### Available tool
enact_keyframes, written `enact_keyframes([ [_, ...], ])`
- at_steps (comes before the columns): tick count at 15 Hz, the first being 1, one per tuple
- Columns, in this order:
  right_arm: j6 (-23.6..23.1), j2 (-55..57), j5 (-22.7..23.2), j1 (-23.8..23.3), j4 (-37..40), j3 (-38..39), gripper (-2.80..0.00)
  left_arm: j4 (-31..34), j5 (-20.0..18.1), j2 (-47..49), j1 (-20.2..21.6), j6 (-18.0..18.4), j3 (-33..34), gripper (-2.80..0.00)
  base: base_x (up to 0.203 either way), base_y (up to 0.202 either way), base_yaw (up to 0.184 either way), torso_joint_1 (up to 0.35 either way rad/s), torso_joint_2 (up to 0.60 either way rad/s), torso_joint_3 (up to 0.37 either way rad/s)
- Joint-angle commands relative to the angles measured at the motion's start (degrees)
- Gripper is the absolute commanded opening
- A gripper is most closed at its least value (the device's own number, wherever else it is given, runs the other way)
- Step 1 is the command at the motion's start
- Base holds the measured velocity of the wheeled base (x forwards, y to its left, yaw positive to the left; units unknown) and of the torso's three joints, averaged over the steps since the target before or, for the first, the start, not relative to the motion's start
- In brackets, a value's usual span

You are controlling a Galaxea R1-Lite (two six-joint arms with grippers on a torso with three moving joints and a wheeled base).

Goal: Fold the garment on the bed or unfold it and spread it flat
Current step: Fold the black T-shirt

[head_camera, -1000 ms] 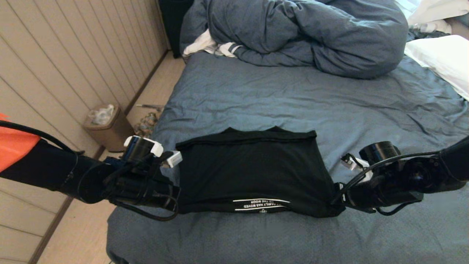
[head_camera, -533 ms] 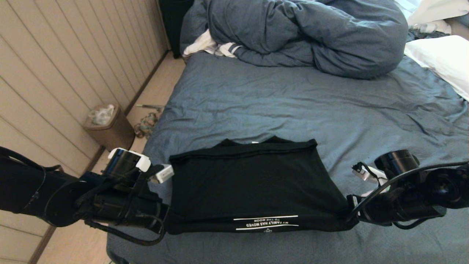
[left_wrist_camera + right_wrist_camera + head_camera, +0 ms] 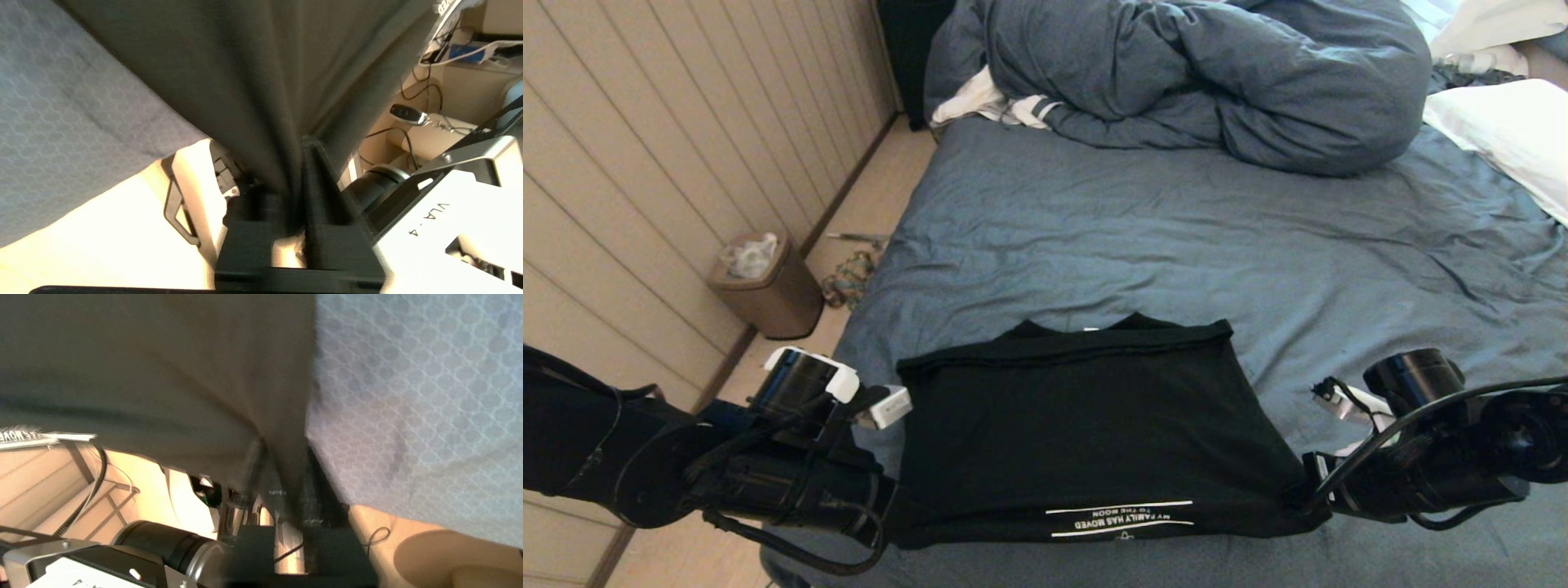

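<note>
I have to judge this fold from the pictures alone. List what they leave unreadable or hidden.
- Head view: the left gripper and right gripper tips are masked by their own wrists and the T-shirt.
- Both wrist views: the fabric bunches between the fingers, so whether it is clamped or just released stays unclear.
- Head view: the white print is too small to read fully.
- Head view: the bed runs off the right and lower edges.

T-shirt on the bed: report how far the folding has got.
Done: the black T-shirt lies doubled over on the bed, white text near the front edge. In hand: the left claw and right claw each have a near corner between their fingers. Left: let go, then any further folds.
</note>
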Motion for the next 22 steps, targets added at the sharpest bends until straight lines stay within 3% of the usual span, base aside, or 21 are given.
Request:
enact_keyframes([
  [1,0.1,0.9,0.2,0.1,-0.1,-0.2,0.0,-0.1,-0.1,0.6,0.0,0.0,0.0,0.0,0.0,0.0,0.0,0.0,0.0,0.0],
  [6,-0.2,1.1,0.1,-2.4,-0.2,-1.0,0.0,-0.2,-0.1,-0.4,1.1,-0.2,0.4,0.0,0.0,0.0,0.0,0.0,0.0,0.0],
  [11,0.1,-5.6,0.2,-6.7,0.5,-6.9,0.0,0.0,-0.2,-5.4,11.0,-0.5,-3.9,0.0,0.0,0.0,0.0,0.0,0.0,0.0],
  [14,0.4,-6.2,0.2,-7.0,0.5,-10.6,0.0,0.1,-0.2,-6.8,13.5,-1.8,-7.0,0.0,0.0,0.0,0.0,0.0,0.0,0.0],
  [15,0.5,-6.4,0.0,-6.8,0.5,-11.4,-2.8,0.0,-0.2,-6.9,13.6,-2.9,-8.2,0.0,0.0,0.0,0.0,0.0,0.0,0.0],
  [16,0.5,-6.7,0.0,-6.7,0.5,-12.2,-2.8,0.1,-0.2,-7.0,13.7,-4.0,-9.6,-2.8,0.0,0.0,0.0,0.0,0.0,0.0],
  [19,0.8,-5.7,-0.1,-2.7,0.8,-18.1,-2.8,0.1,0.0,-4.7,10.0,-9.8,-16.3,-2.8,0.0,0.0,0.0,0.0,0.0,0.0],
  [22,1.0,-2.9,-0.3,2.9,4.0,-25.9,-2.8,0.1,0.5,-1.1,4.5,-11.9,-21.9,-2.8,0.0,0.0,0.0,0.0,0.0,0.0],
])
